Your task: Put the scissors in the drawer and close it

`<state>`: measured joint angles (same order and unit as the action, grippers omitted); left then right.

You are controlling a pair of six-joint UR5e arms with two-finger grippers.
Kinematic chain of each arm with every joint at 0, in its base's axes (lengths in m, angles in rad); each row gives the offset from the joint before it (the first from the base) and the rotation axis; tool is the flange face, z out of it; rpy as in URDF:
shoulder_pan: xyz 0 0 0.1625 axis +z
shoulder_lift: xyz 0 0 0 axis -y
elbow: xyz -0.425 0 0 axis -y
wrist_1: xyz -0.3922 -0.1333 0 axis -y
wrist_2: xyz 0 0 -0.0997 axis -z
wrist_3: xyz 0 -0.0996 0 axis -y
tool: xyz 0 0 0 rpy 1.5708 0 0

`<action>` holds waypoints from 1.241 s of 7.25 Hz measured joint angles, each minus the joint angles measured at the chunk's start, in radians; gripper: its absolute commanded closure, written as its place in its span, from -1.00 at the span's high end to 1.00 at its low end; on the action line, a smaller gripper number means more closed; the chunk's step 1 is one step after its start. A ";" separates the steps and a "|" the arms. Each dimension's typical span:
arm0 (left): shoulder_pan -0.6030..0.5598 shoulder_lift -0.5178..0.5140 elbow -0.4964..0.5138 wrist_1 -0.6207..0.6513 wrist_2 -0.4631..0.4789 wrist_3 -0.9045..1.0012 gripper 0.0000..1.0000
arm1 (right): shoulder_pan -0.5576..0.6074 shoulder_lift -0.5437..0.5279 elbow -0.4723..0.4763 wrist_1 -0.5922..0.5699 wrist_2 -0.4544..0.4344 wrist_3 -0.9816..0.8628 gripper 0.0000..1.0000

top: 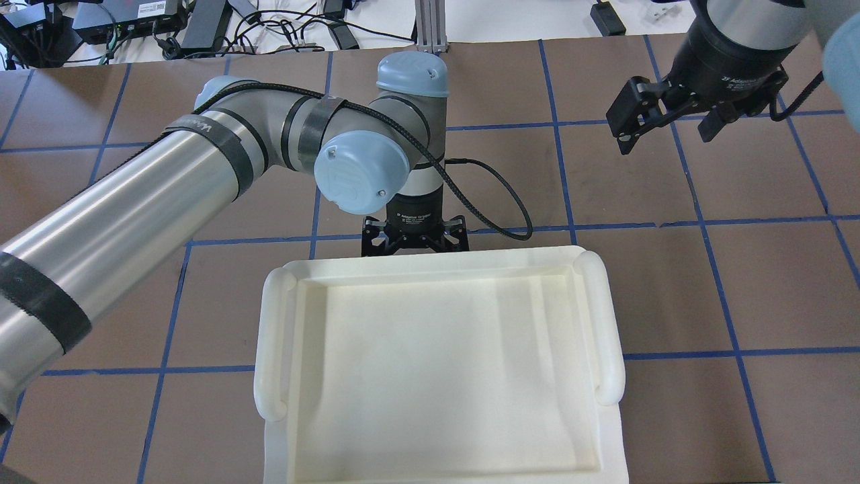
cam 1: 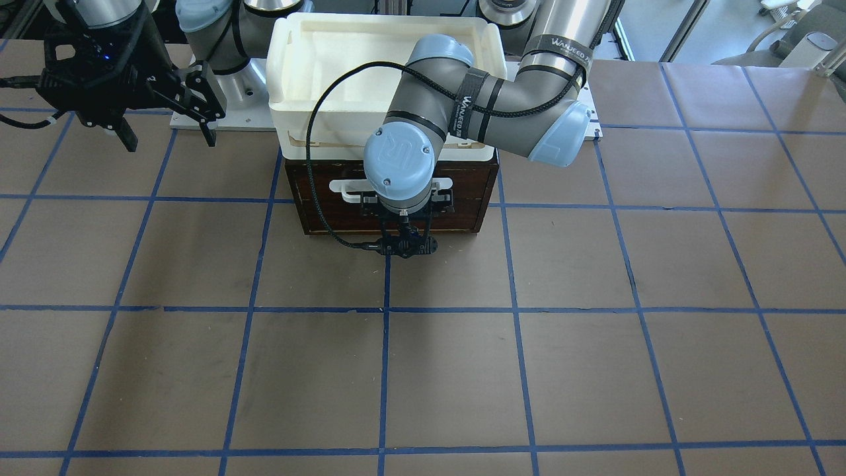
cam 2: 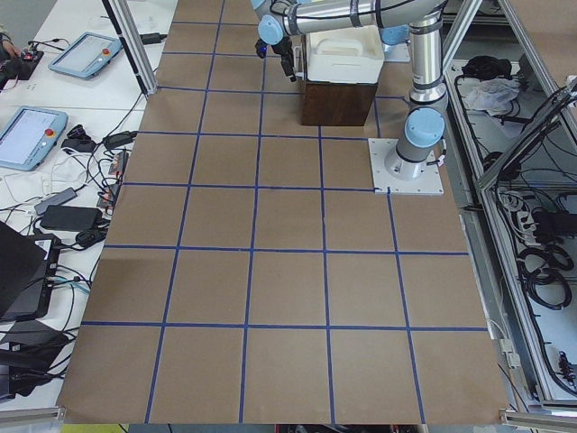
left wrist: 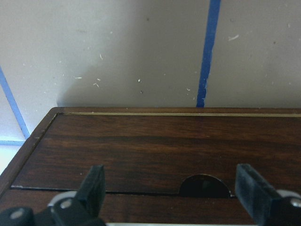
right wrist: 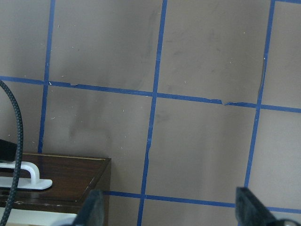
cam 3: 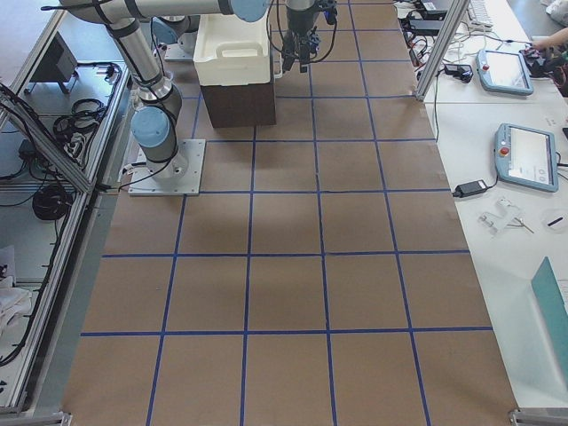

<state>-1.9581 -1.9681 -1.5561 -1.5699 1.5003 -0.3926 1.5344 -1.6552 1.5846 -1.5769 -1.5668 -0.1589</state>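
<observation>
Up front, table (cam 1: 462, 370): brown cover, ruled into squares by blue tape.
Left gripper (left wrist: 169, 176): points down just before the front of the drawer (cam 1: 317, 211); fingers (left wrist: 94, 186) spread wide, nothing held between them; sits at the middle of the white handle (cam 1: 344, 187) in the front-facing view; contact with it cannot be told.
Handle: long white bar across the upper part of the drawer front, middle hidden behind the left arm's wrist.
Drawer: dark brown wood, midway across the table, beneath the foam tray (cam 1: 297, 86); looks pushed in, front flush with its frame.
Scissors: out of sight in every view.
Tray: white foam, raised rim all round, stacked directly above the drawer.
Right gripper (cam 1: 168, 132): hangs above the table beside the tray's far corner, well apart from the drawer; fingers wide apart, gripping nothing.
</observation>
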 measured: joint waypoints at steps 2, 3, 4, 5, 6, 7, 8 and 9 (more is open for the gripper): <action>0.025 0.006 0.028 0.067 0.038 0.013 1.00 | 0.000 0.000 0.000 0.000 0.001 -0.001 1.00; 0.049 0.017 0.062 0.080 0.062 0.025 1.00 | 0.001 0.000 0.000 0.000 0.002 -0.001 1.00; 0.071 0.036 0.102 0.076 0.084 0.035 1.00 | 0.001 0.000 0.000 0.000 0.002 0.000 1.00; 0.090 0.067 0.130 0.068 0.096 0.040 1.00 | 0.001 0.000 0.000 0.000 0.002 0.000 1.00; 0.110 0.107 0.141 0.060 0.102 0.042 1.00 | 0.001 0.000 0.000 0.000 0.002 0.000 1.00; 0.130 0.155 0.143 0.045 0.106 0.046 1.00 | 0.001 0.000 0.000 0.000 0.001 0.000 1.00; 0.145 0.208 0.141 0.029 0.108 0.053 1.00 | 0.001 0.000 0.000 0.000 0.001 0.000 1.00; 0.150 0.258 0.134 0.018 0.107 0.059 1.00 | 0.001 0.000 0.001 0.000 0.001 0.000 1.00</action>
<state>-1.8083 -1.7097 -1.4225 -1.5523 1.6077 -0.3336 1.5355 -1.6552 1.5856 -1.5769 -1.5661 -0.1589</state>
